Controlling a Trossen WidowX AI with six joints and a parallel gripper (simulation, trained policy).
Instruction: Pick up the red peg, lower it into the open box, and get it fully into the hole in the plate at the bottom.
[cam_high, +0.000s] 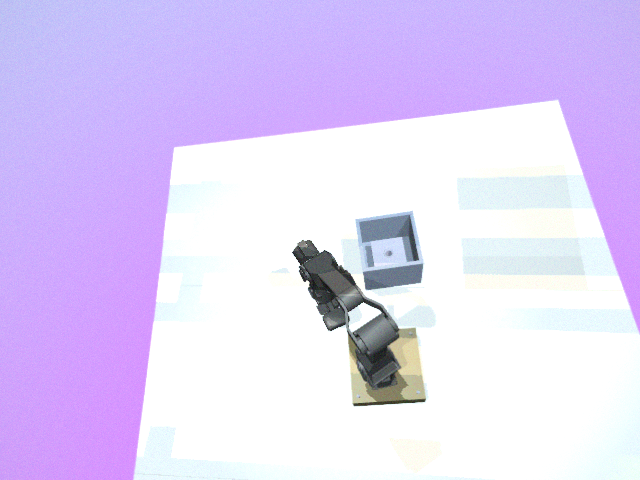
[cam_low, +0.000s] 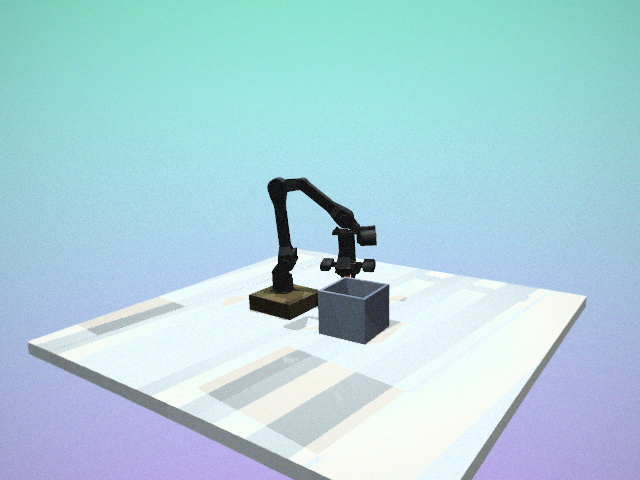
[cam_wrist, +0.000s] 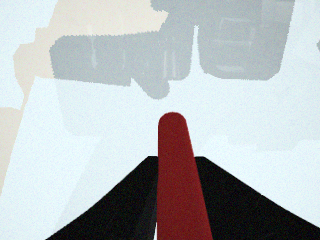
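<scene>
The red peg is between the two black fingers in the wrist view, its rounded far end sticking out past the fingertips. My gripper is shut on it. In the exterior view a small bit of red shows under the gripper, behind the box rim. The arm hides the peg in the top view. How high the peg's lower end is cannot be told. The open grey-blue box stands to the right of the gripper in the top view. Its pale bottom plate shows a small round hole, with no peg in it.
The arm's brown base block stands near the box, below it in the top view. The box walls rise between the gripper's side and the plate. The white table has pale grey and beige patches.
</scene>
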